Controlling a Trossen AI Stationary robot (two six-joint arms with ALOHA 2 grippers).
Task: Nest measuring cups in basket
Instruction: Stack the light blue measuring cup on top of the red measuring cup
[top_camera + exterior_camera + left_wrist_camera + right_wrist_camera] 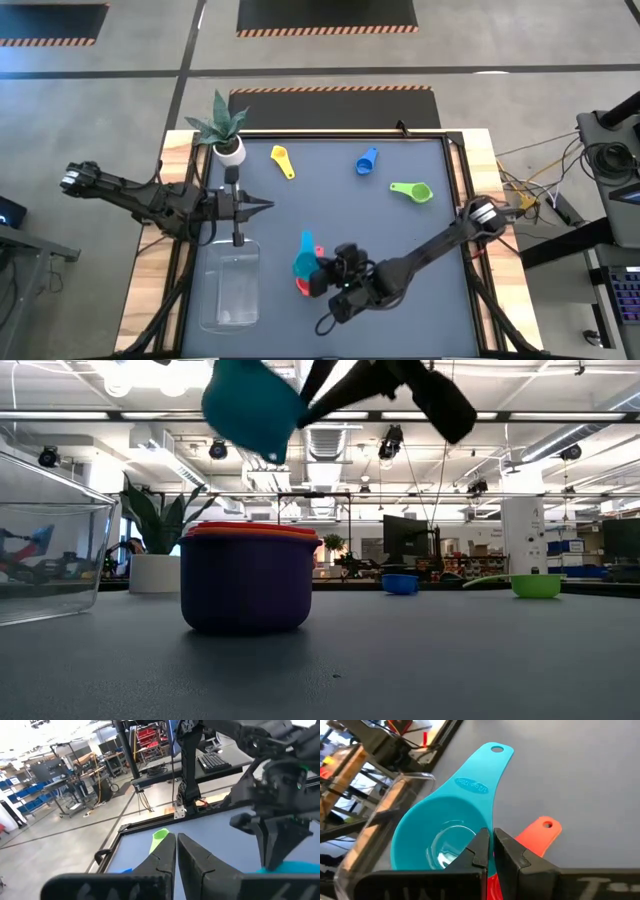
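Note:
My right gripper (pixel 320 272) is shut on a teal measuring cup (pixel 303 258), which hangs above a purple cup (pixel 248 588) standing on the mat with orange and red cups nested in it. The red handle (pixel 541 833) sticks out below the teal cup. The clear basket (pixel 230 287) stands on the mat at the near left. Yellow (pixel 283 161), blue (pixel 366 161) and green (pixel 412 191) cups lie on the mat farther back. My left gripper (pixel 266 207) hovers shut beyond the basket, holding nothing. My right gripper pinches the teal cup's bowl wall at its rim (pixel 479 834), to one side of the handle, one finger inside the bowl and one outside. The fingers slant down from the table's right side. The cup is lifted clear, tilted, its handle (pixel 487 765) pointing away from the gripper.
A small white pot with a spiky green plant (pixel 226 135) stands at the far left corner. The table's raised frame (pixel 455 170) runs around the dark mat. Open mat lies between the stack and the far cups.

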